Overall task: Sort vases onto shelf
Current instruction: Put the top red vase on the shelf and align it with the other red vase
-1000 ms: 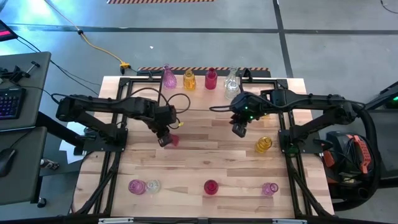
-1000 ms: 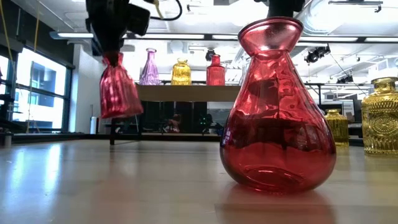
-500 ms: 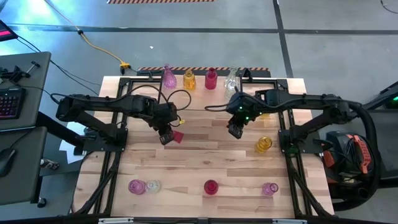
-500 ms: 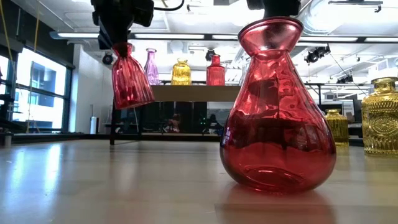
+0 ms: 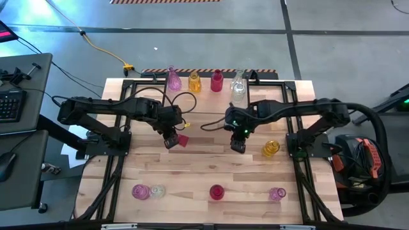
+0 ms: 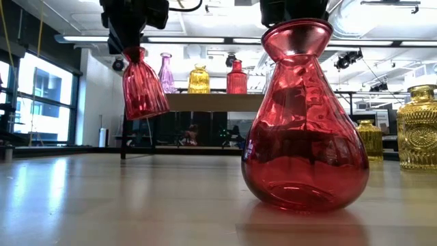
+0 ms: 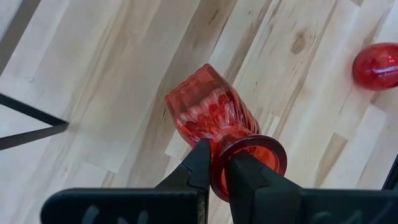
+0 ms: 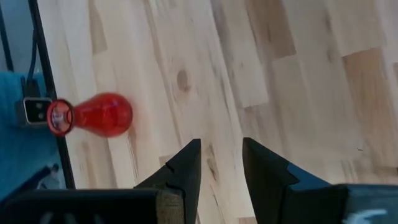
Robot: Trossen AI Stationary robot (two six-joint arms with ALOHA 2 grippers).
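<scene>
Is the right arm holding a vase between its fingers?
No, the right gripper shows an empty gap between its fingers, with only the bare table beyond them.

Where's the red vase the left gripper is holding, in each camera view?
High view: red vase centre-left, at the left gripper.
Low view: upper left, hanging off the table, tilted.
Left wrist view: centre, neck pinched between the fingers.
Right wrist view: not in it.
Shared landmark: the shelf behind it.
</scene>
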